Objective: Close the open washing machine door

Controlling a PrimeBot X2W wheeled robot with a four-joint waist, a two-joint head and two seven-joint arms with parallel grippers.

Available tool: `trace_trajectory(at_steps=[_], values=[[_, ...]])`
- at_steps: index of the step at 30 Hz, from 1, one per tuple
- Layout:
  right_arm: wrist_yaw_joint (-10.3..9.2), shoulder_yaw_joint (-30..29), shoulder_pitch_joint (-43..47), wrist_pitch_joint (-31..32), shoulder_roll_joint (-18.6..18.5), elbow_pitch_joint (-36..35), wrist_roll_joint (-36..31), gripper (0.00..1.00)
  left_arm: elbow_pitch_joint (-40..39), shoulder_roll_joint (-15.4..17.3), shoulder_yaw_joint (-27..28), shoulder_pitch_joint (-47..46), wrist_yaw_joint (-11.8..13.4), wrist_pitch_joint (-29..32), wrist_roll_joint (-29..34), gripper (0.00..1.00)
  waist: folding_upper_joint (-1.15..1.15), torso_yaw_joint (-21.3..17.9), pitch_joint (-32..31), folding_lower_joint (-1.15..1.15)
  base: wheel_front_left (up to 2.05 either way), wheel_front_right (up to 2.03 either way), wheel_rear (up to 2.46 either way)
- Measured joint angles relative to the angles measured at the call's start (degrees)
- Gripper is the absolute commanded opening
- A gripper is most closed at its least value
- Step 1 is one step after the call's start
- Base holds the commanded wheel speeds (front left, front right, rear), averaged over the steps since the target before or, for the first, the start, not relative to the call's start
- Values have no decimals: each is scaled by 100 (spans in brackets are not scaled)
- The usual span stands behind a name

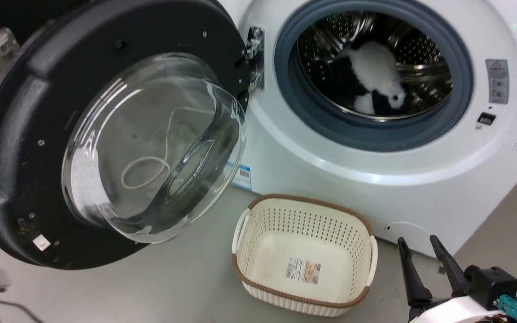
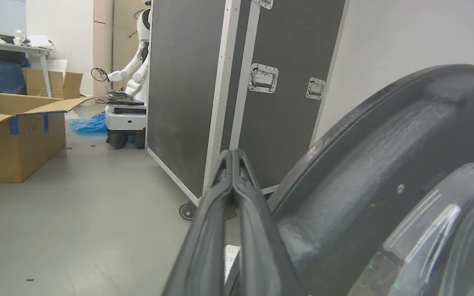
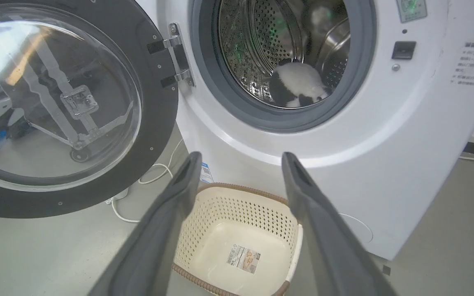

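Note:
The washing machine door (image 1: 16, 134) hangs wide open at the left on its metal hinge (image 1: 255, 58), its black rim and bulging glass bowl (image 1: 151, 148) facing me. The white washing machine (image 1: 330, 161) and its steel drum are at the right. In the left wrist view my left gripper (image 2: 233, 153) is shut with nothing in it, close beside the door's (image 2: 385, 164) rim edge; whether it touches is unclear. My right gripper (image 1: 418, 242) stands open and empty low at the right, apart from the door (image 3: 154, 102). Its fingers (image 3: 241, 158) point toward the machine front beside the basket.
A cream perforated basket (image 1: 303, 260) sits on the floor before the machine. A black-and-white plush (image 1: 375, 76) lies in the drum. Beyond the door are a black wheeled flight case (image 2: 241, 82), a cardboard box (image 2: 15, 135) and another robot (image 2: 130, 82). A white cable (image 3: 154, 172) lies under the door.

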Motion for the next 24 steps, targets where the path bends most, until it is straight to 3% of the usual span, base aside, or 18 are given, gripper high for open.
trace_trajectory(at_steps=[6, 12, 18, 24], values=[[0, -115, -11, -64, 1, 13, -56, 100, 835, 459, 333, -204, -60, 55, -238, 0, 0, 7, 260, 1, 0, 0, 0], [0, -357, -99, -130, 0, 1, -180, 100, 1662, 1028, 365, -584, -413, 319, -505, 0, 0, 39, 645, 1, 0, 0, 0], [0, -414, -166, -148, 0, -24, -266, 100, 2064, 1316, -115, -901, -788, 733, -779, 0, 0, 133, 796, 1, 0, 0, 0], [0, -482, -185, -203, 0, -8, -246, 100, 1985, 1522, -934, -818, -849, 1513, -1715, 0, 0, 233, 766, 0, 0, 0, 0]])
